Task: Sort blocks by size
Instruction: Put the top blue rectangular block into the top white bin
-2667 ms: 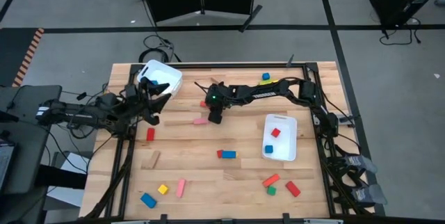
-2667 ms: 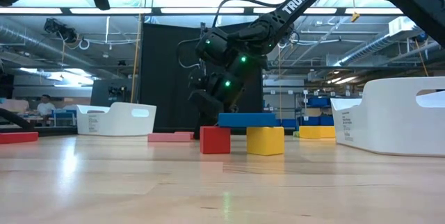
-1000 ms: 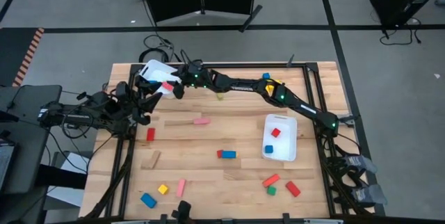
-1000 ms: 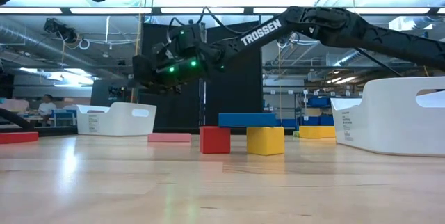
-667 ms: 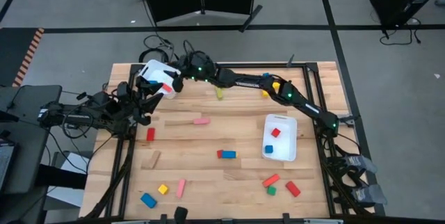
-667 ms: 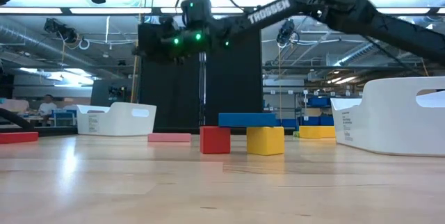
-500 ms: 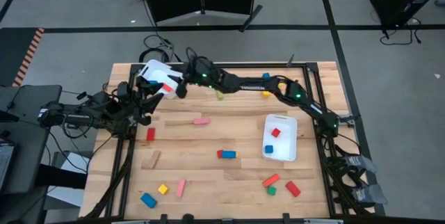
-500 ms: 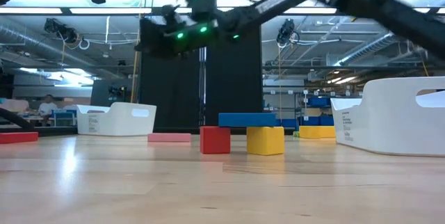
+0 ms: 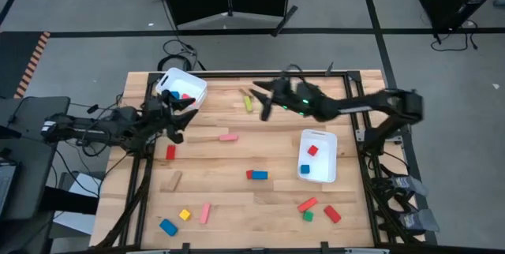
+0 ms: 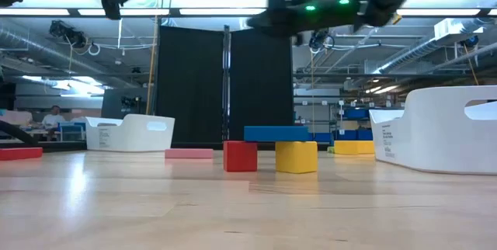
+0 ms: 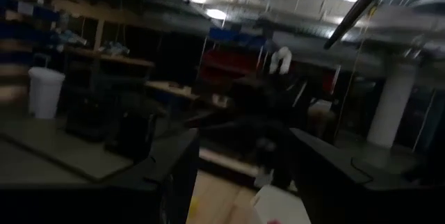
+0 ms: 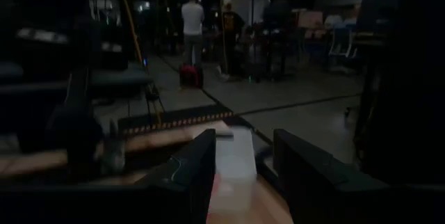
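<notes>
Blocks lie scattered over the wooden table [image 9: 237, 207]. Near the middle sit a small red cube [image 9: 249, 174] and a blue bar [image 9: 259, 175] touching each other. A pink bar [image 9: 228, 136] lies nearer the far left bin [image 9: 194, 85], and a red block [image 9: 170, 152] lies toward the left edge. A plain wood bar [image 9: 174, 181], a yellow cube [image 9: 185, 214], a second pink bar [image 9: 205, 213] and a blue block [image 9: 167, 226] lie in the near left part. A red bar [image 9: 307, 204], a green cube [image 9: 308, 216] and a second red block [image 9: 332, 214] lie in the near right part.

In the left bin a red block [image 9: 186, 96] and a blue one [image 9: 169, 95] are visible. The right bin [image 9: 325, 139] holds a red cube [image 9: 312, 150] and a blue cube [image 9: 305, 169].

The right gripper [image 9: 262, 101] hangs above the far middle of the table, beside a yellow-green bar [image 9: 248, 104]; its fingers [image 12: 191, 172] stand apart with nothing between them. The left gripper [image 9: 178, 117] is raised just beside the left bin, its fingers [image 11: 177, 175] also parted and empty
</notes>
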